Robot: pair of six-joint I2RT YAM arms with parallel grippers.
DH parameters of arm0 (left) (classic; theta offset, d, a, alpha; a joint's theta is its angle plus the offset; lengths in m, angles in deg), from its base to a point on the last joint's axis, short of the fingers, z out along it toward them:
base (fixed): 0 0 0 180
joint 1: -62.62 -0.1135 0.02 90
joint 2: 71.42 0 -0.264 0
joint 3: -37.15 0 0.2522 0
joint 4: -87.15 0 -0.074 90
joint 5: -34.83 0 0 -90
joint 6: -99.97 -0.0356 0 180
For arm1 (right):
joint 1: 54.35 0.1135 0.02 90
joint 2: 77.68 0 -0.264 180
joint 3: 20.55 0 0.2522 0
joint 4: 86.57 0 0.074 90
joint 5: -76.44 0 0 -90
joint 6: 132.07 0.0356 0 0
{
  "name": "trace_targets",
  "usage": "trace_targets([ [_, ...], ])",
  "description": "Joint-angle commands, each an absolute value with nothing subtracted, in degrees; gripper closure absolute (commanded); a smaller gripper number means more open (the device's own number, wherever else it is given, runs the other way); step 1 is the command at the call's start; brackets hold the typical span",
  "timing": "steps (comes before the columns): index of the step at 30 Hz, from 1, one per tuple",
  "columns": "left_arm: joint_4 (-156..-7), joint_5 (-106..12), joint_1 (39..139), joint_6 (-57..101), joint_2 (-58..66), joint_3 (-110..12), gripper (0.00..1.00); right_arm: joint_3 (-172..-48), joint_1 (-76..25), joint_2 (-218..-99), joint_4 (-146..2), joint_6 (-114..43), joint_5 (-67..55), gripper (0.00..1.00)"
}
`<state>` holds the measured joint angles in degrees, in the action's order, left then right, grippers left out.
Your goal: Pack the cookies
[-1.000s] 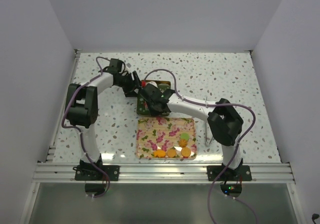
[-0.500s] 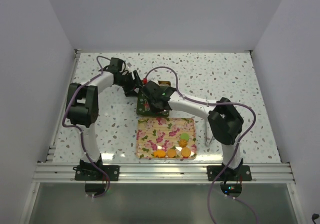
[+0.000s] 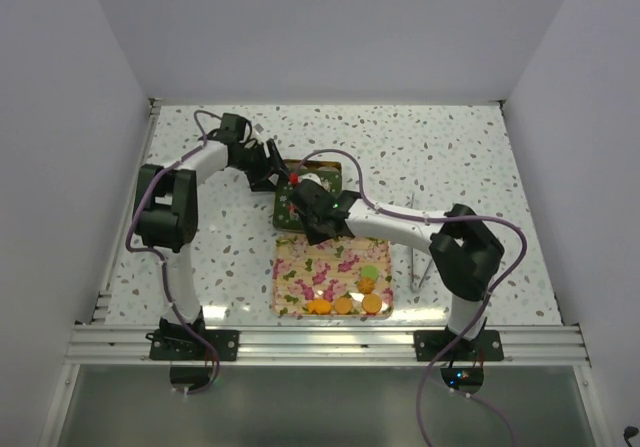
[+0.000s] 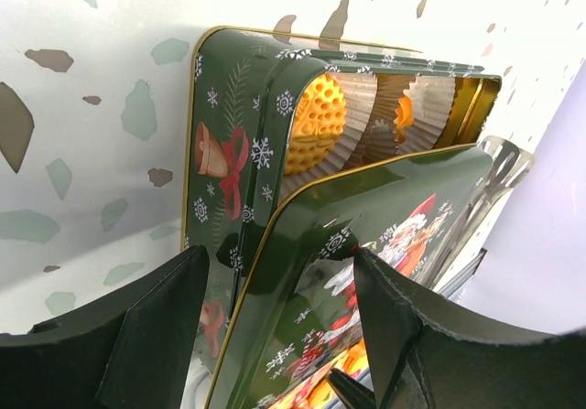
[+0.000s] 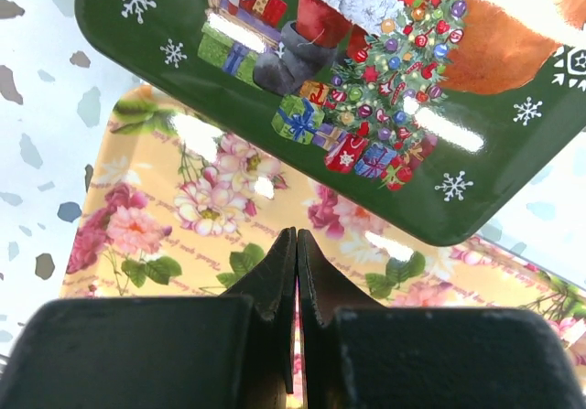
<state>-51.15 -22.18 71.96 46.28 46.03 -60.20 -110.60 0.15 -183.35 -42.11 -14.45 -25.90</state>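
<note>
A green Christmas tin lies on the table, and orange cookies in white paper cups show at its far end. Its Santa lid lies askew over the tin and covers the near part. My left gripper is open, its fingers on either side of the lid's left edge; I cannot tell if they touch it. My right gripper is shut and empty, low over the floral tray, with the lid just beyond its tips. More cookies lie on the tray's near right part, one pale green.
The tin sits just beyond the tray, between my left gripper and my right gripper. A thin metal tool lies right of the tray. White walls close in the speckled table on three sides.
My right gripper has drawn back from over the tin toward the tray's far edge, and its elbow has swung right. The left gripper has stayed at the tin.
</note>
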Motion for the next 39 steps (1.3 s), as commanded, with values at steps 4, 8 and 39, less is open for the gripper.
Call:
trace_targets([
  [4,-49.9,-23.9,71.6,44.7,47.8,-62.7,0.31,-113.1,0.2,-185.3,-45.1,-14.9,-28.1,1.00],
  [8,-49.9,-23.6,71.6,45.0,47.7,-62.8,0.31,-115.3,0.0,-188.4,-44.8,-15.7,-30.0,1.00],
  [39,-53.3,-26.1,71.7,45.5,43.6,-68.0,0.40,-128.0,-7.8,-197.6,-41.9,-16.5,-30.7,1.00],
])
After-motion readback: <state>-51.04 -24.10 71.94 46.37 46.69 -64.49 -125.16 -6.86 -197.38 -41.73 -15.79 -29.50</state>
